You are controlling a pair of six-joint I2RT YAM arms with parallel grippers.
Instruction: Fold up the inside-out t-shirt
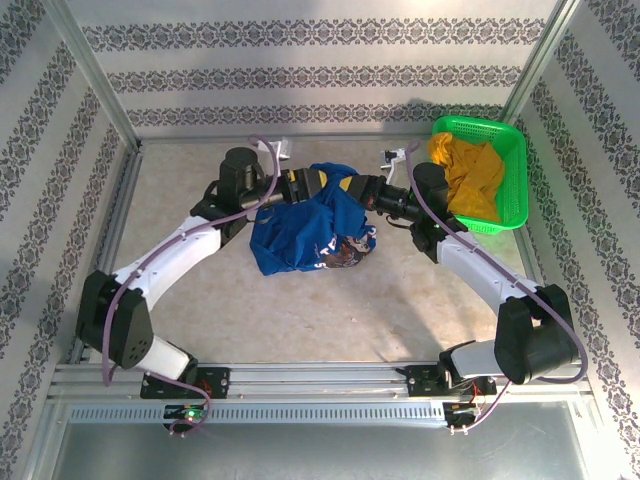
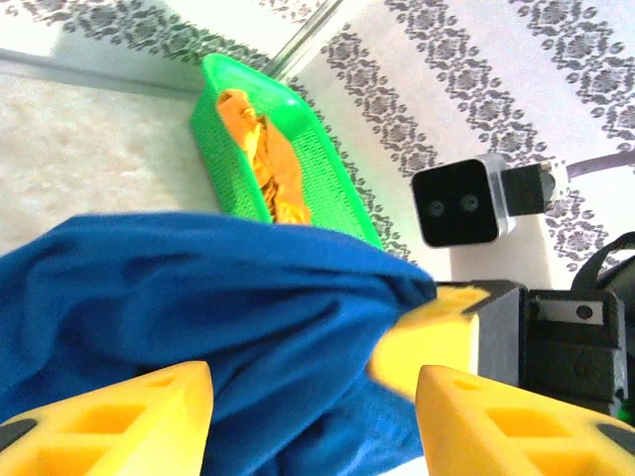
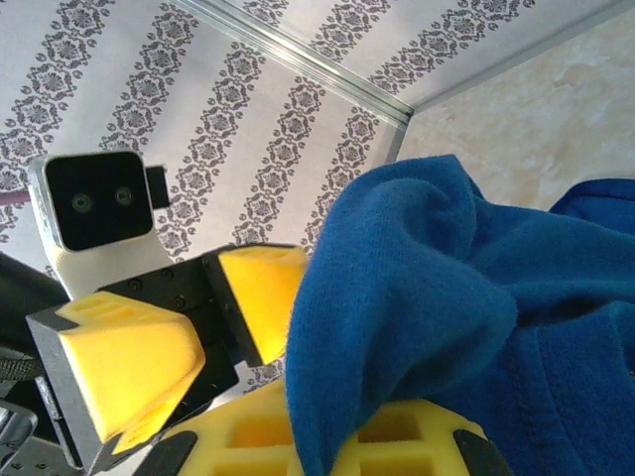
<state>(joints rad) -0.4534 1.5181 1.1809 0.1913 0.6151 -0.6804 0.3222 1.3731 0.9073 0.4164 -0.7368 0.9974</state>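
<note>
While the right gripper (image 1: 362, 190) pinches the t-shirt (image 1: 300, 235), hanging crumpled over the middle of the table (image 1: 200, 290), the left gripper (image 2: 313, 387) has its jaws spread but empty, short of the cloth; better close on a hem before pulling apart. Bare table lies toward the near edge; the basket (image 1: 505, 140) crowds the far right corner.
</note>
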